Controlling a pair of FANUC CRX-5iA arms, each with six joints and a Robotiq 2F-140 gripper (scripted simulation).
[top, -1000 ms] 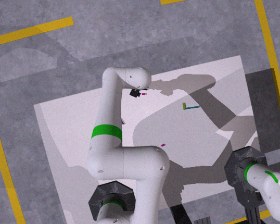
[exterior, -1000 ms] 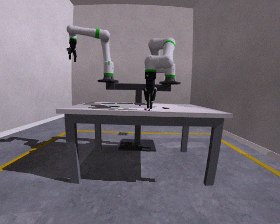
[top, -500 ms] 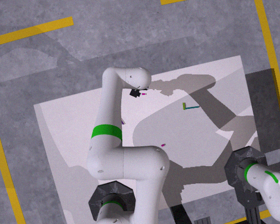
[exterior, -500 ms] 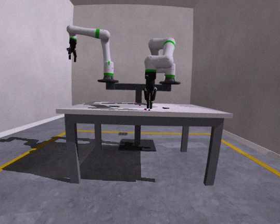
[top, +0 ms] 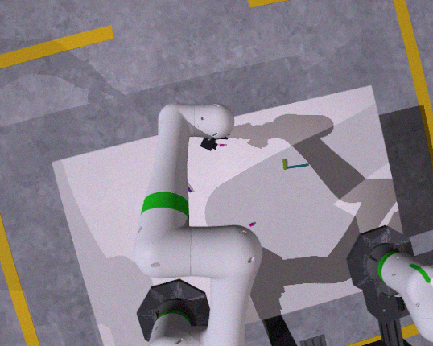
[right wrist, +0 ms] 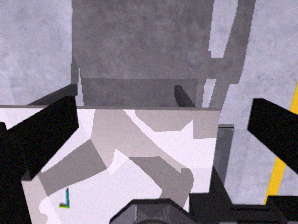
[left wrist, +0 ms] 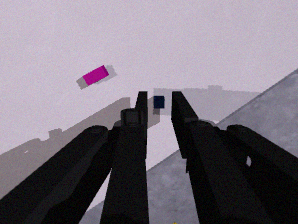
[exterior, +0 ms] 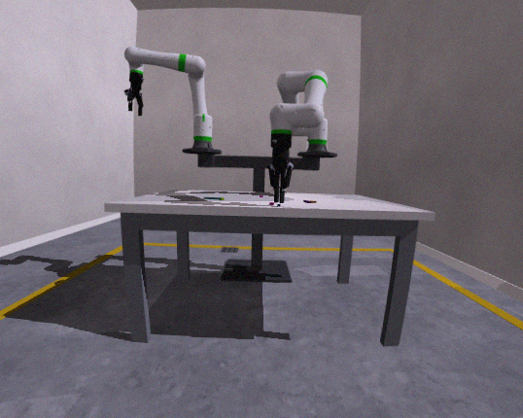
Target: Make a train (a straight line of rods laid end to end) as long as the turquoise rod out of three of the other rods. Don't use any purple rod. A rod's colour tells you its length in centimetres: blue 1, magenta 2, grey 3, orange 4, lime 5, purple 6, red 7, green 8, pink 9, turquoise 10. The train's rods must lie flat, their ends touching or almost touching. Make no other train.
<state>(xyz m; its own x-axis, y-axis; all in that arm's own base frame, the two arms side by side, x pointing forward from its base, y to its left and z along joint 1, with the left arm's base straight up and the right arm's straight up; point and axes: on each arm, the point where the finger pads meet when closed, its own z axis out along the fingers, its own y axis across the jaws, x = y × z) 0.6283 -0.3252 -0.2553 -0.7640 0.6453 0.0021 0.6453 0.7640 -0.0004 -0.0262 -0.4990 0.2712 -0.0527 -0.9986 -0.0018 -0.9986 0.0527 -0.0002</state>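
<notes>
My left gripper [exterior: 279,201] [left wrist: 159,105] points down low over the table, its fingers a narrow gap apart with nothing held. A small blue rod [left wrist: 158,102] lies on the table, seen between the fingertips. A magenta rod [top: 223,145] [left wrist: 95,75] lies beside it. Another magenta rod [top: 252,224] [exterior: 261,196] lies farther toward the arm bases. The turquoise rod [top: 298,166] [right wrist: 67,196] lies flat, with a lime rod [top: 285,163] [right wrist: 64,205] at its end, square to it. A purple rod [top: 190,191] is partly hidden by the left arm. My right gripper [exterior: 135,113] [right wrist: 162,113] is wide open, high up.
The white table [top: 119,237] [exterior: 372,213] carries all the rods. Its edge runs close to the left gripper. The left arm covers part of the table in the top view, and anything under it is hidden. Arm shadows darken the turquoise rod's side.
</notes>
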